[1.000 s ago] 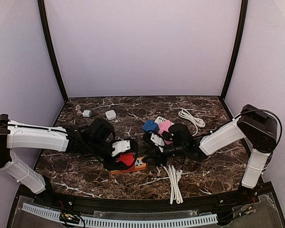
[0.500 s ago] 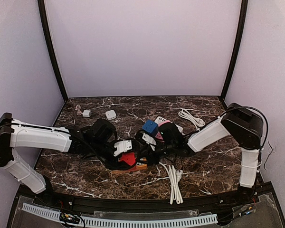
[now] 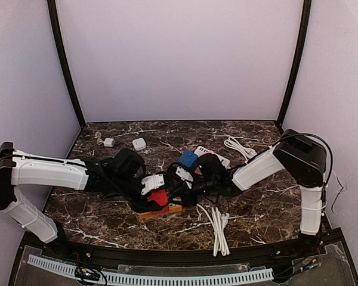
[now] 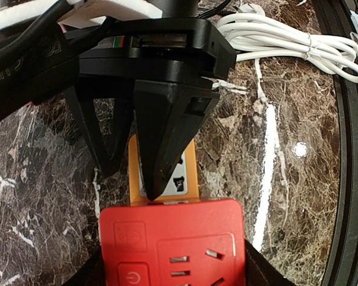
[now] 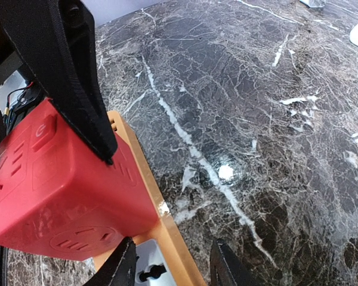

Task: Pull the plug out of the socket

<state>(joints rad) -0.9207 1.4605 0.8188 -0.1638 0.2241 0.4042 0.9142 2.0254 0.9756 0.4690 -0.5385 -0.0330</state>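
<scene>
The left gripper is clamped on a red cube adapter, one black finger flat against the cube's side. The right gripper comes in from the right with its jaws apart, astride the bare right end of the orange power strip. A gap shows on one side; whether the other finger touches the strip I cannot tell.

The red cube sits plugged on the strip's top face, left of the exposed white socket. The strip lies on the dark marble table, a little left of centre and toward the near edge. Just right of it lies a bundled white cable. Beyond it is a blue cube adapter. A coiled white cord is far right, and a white charger far left.
</scene>
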